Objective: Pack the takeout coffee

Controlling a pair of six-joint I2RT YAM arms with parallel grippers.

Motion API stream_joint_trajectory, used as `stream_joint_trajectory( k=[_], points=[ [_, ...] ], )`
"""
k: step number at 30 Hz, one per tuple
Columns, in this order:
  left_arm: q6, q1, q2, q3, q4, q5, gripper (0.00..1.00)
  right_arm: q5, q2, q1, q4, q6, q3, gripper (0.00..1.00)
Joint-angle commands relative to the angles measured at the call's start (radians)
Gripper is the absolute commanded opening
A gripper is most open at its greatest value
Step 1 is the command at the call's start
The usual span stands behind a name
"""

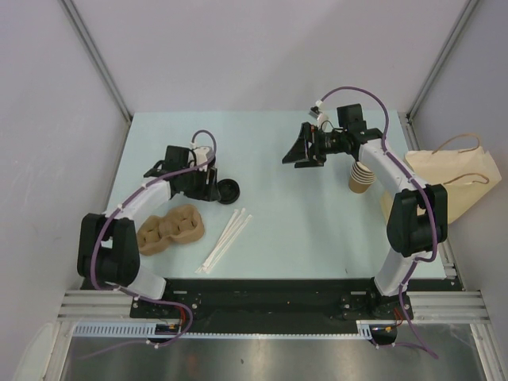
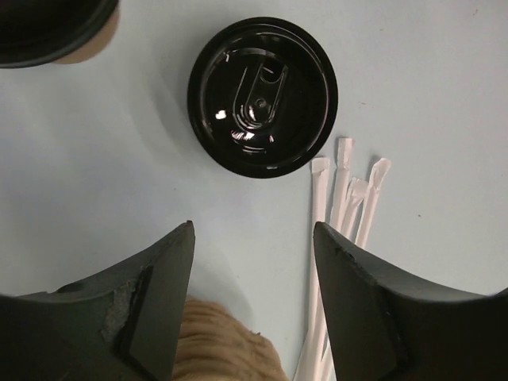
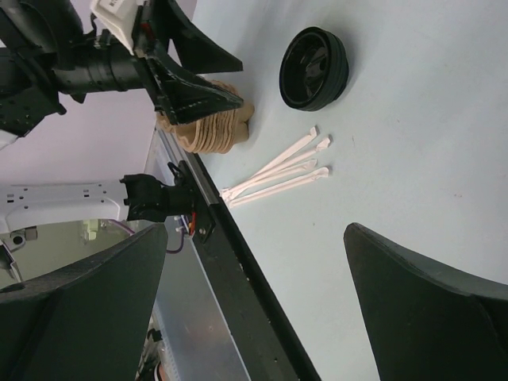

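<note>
The takeout coffee (image 2: 94, 46) shows only as a black lid and a strip of brown cup in the top left corner of the left wrist view; in the top view I cannot make it out by the left arm. A loose black lid (image 2: 262, 95) lies flat on the table just ahead of my left gripper (image 2: 254, 226), which is open with nothing between its fingers. In the top view that lid (image 1: 228, 189) sits right of the left gripper (image 1: 205, 184). My right gripper (image 1: 300, 149) hangs open and empty over the table's middle back.
A brown pulp cup carrier (image 1: 171, 228) lies near the left arm, with several wrapped straws (image 1: 225, 238) to its right. A stack of lidless paper cups (image 1: 363, 178) stands by the right arm. A paper bag (image 1: 456, 178) lies at the right edge.
</note>
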Motion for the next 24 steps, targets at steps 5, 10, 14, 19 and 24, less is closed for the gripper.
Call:
stream_joint_trajectory(
  k=[5,10,14,19,24],
  points=[
    [-0.092,-0.043,0.091,0.017,0.16,-0.094,0.63,-0.003,-0.013,0.005,-0.001,-0.021,-0.009,1.0],
    [-0.107,-0.043,0.171,0.062,0.177,-0.139,0.61,-0.008,-0.007,0.005,0.003,-0.021,-0.011,1.0],
    [-0.118,-0.043,0.205,0.074,0.188,-0.139,0.59,-0.011,-0.003,0.005,0.005,-0.021,-0.012,1.0],
    [-0.124,-0.043,0.238,0.096,0.193,-0.136,0.52,-0.014,0.0,0.002,0.003,-0.023,-0.014,1.0],
    [-0.121,-0.043,0.262,0.111,0.183,-0.149,0.43,-0.015,0.0,-0.001,0.003,-0.021,-0.014,1.0]
  ],
)
